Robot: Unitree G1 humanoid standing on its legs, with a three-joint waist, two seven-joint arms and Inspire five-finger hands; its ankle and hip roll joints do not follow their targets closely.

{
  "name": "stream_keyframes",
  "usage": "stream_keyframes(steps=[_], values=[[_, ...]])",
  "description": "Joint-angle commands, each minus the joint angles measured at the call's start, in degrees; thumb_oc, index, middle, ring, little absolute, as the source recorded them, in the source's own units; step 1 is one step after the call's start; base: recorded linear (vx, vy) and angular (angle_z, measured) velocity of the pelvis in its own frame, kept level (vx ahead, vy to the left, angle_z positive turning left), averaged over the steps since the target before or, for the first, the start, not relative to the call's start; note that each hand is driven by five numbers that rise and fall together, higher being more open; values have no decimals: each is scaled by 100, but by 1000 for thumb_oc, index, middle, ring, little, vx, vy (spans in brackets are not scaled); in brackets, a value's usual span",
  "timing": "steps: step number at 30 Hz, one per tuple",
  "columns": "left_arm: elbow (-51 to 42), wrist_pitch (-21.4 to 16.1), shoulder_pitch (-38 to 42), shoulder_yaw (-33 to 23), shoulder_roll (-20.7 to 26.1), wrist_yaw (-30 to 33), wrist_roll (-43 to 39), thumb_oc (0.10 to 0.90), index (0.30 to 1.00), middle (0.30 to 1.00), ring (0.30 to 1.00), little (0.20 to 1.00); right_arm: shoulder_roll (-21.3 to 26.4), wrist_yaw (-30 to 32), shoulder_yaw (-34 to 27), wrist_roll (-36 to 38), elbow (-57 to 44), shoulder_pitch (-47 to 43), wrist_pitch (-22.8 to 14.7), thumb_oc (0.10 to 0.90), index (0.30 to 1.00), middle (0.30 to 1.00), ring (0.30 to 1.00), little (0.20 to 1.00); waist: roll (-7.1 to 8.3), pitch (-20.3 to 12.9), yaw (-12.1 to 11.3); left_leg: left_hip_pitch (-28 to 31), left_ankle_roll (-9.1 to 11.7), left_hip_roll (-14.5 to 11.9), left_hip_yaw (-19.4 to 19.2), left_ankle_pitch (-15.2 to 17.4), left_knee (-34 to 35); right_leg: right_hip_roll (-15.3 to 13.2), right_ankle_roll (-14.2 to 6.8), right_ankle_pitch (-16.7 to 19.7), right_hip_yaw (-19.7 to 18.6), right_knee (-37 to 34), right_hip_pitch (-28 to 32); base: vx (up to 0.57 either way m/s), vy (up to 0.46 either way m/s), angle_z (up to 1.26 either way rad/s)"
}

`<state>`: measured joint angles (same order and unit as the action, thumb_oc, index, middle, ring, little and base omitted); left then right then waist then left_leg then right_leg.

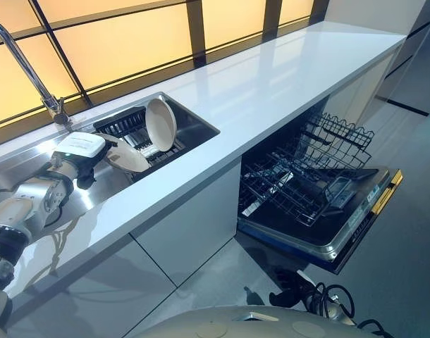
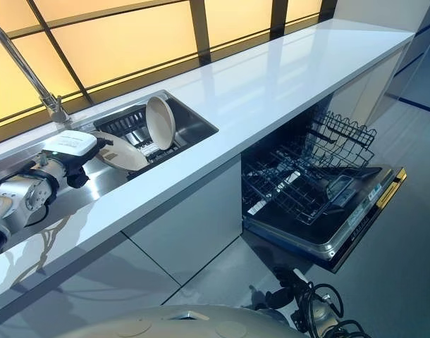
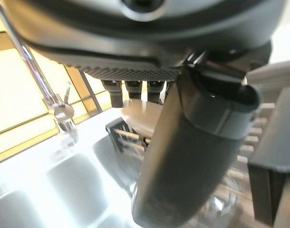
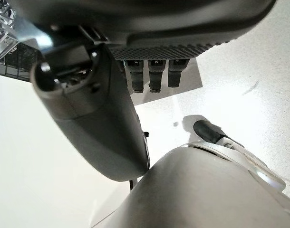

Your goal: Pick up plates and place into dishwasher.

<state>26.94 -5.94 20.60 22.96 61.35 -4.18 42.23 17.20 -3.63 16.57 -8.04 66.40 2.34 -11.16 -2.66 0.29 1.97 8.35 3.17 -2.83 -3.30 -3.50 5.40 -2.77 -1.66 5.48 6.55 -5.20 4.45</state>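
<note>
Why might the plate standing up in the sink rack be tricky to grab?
The upright plate looks glazed and shiny, so it is probably slippery. It stands on edge in the dark rack, so a nudge could tip it or let it roll. It looks like ceramic, likely stiff and breakable. The left hand is by the leaning plate instead.

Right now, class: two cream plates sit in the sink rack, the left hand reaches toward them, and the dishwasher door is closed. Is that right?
Not quite. The dishwasher door is open, folded down with the wire rack pulled out, as the left eye view shows. The two plates in the sink and the left hand reaching toward them are correct.
</note>
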Motion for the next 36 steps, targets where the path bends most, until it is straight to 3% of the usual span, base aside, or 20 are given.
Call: stream_keyframes(steps=[1,8,12,20,29,36], values=[[479,487,1317,-321,274,112,190,800,900,900,900,900,295,11,260,-62,-132,-79,30,800,900,900,900,900,-104,128,118,-32,-392,593,-296,738,-107,146,-349,-621,-122,164,142,5,3,-4],[871,610,1461,-274,183,1168,171,800,900,900,900,900,283,15,318,-7,-139,-85,22,800,900,900,900,900,-87,130,147,-45,-394,607,-297,727,-91,165,-344,-608,-156,159,128,4,2,-2],[1134,763,1430,-274,-32,1513,551,800,900,900,900,900,281,3,351,18,-241,-67,68,800,900,900,900,900,-66,132,190,-51,-403,617,-310,728,-79,184,-342,-598,-211,162,103,10,3,-2],[1543,1003,1531,19,-490,1590,1390,800,900,900,900,900,289,-5,370,32,-228,-84,90,800,900,900,900,900,-46,137,311,-49,-435,647,-331,754,-82,214,-351,-585,-369,198,48,25,8,-5],[1828,995,1658,429,-776,1701,2106,800,900,900,900,900,343,-56,380,16,-125,-130,19,800,900,900,900,900,-24,171,406,-53,-488,696,-248,787,-133,254,-355,-576,-608,268,-5,32,5,-12],[1923,936,1842,473,-948,2301,1158,800,900,900,900,900,310,-49,435,5,-114,-155,25,800,900,900,900,900,-11,175,454,-70,-509,709,-238,808,-171,276,-352,-568,-743,290,-35,23,0,-10]])
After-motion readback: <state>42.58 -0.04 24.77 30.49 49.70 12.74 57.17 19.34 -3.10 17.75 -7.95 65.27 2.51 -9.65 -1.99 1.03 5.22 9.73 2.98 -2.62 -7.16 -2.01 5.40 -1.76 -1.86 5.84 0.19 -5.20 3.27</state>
